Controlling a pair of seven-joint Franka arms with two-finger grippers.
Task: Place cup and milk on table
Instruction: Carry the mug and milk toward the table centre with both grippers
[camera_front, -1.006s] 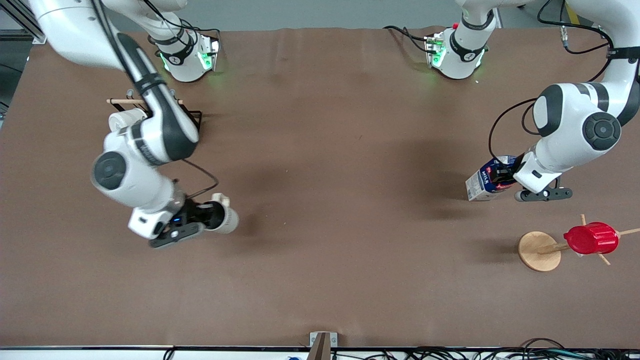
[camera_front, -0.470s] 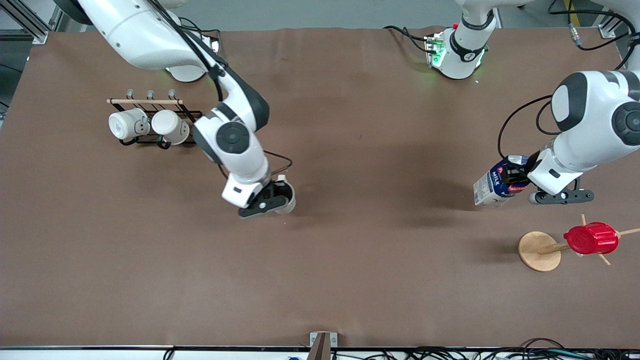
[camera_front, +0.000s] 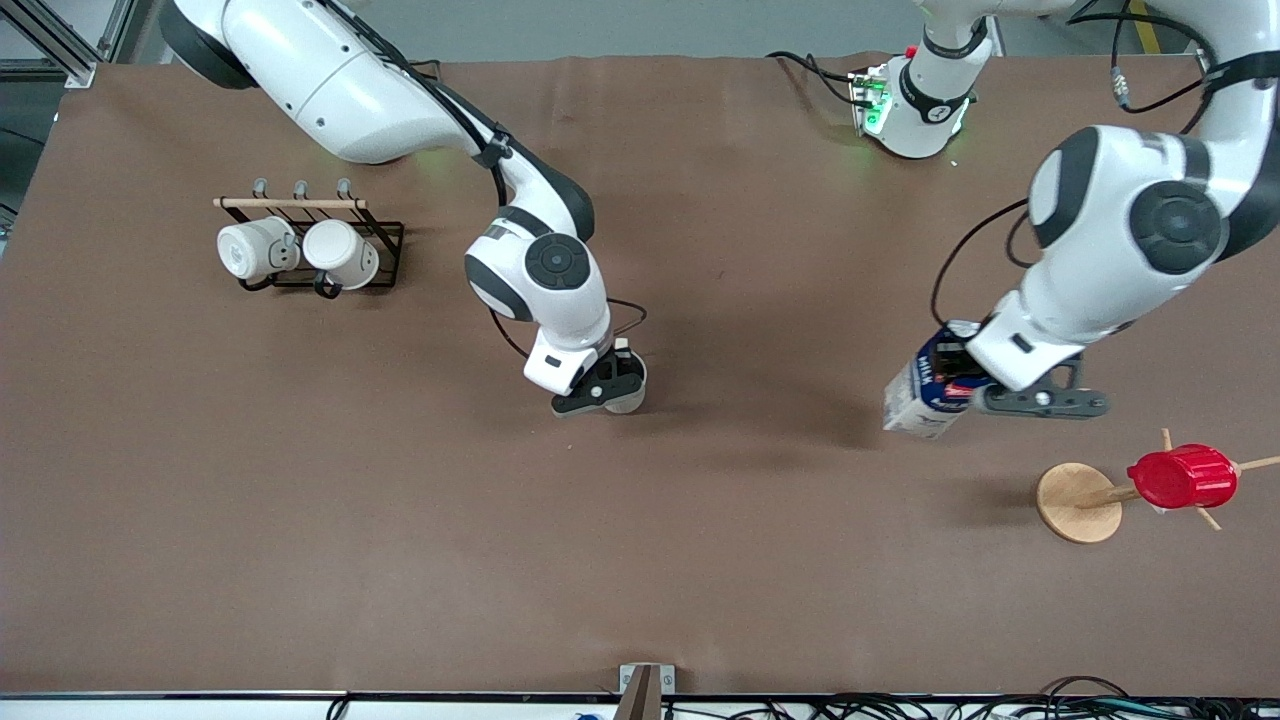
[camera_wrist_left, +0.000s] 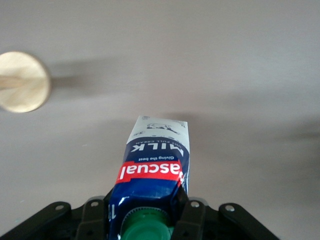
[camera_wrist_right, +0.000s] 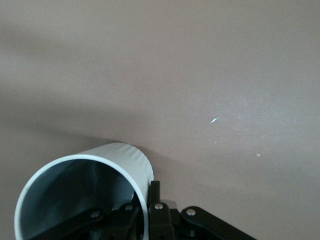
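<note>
The cup (camera_front: 628, 398) sits low over the middle of the table (camera_front: 700, 560), clamped by the right gripper (camera_front: 604, 385), one finger inside the rim and one outside the wall, as the right wrist view (camera_wrist_right: 85, 192) shows; whether its base touches the tabletop cannot be told. The mouth faces upward, grey interior exposed. The right arm reaches in from its base at the top of the front view and hides most of the cup from above.

Toward the right arm's end of the table stands a black wire rack with a wooden rail (camera_front: 300, 215), carrying two plain white mugs (camera_front: 295, 252) tipped on their sides. It lies well apart from the cup, with bare brown surface between.

The milk (camera_front: 925, 390) hangs in the left gripper (camera_front: 965, 388) over the table toward the left arm's end, tilted, its lower corner clear of the surface. In the left wrist view the fingers (camera_wrist_left: 192, 220) close on the carton's top on either side of the green cap (camera_wrist_left: 145, 231), with the red label band (camera_wrist_left: 148, 171) just below.

Nearer the front camera than the milk, and near it, stands a wooden stand with a round base (camera_front: 1077, 502), holding a red ribbed cup (camera_front: 1182, 476) on one peg. The base appears in the left wrist view (camera_wrist_left: 21, 81), apart from the carton.
</note>
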